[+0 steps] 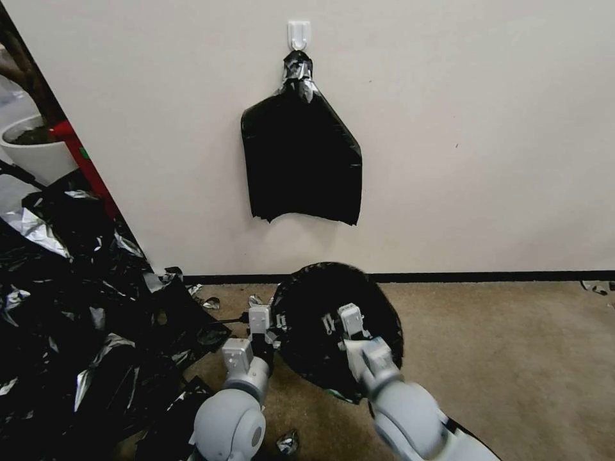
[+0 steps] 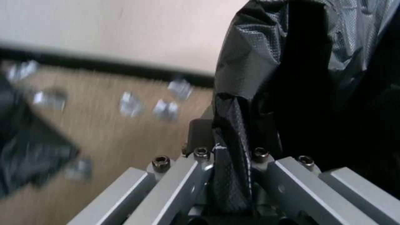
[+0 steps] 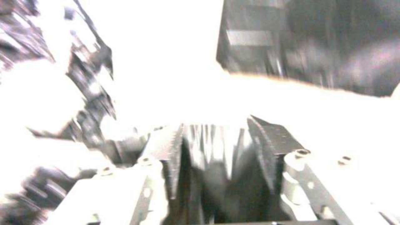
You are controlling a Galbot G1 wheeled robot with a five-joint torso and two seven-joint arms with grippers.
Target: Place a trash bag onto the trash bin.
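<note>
Black trash bag spread low, left hand pinching its film, right hand opening.

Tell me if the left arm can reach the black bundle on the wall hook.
Probably not: the left gripper is shut on the trash bag near the floor; the bundle hangs higher.

No legible text, label, brand, number or sign anywhere.
</note>
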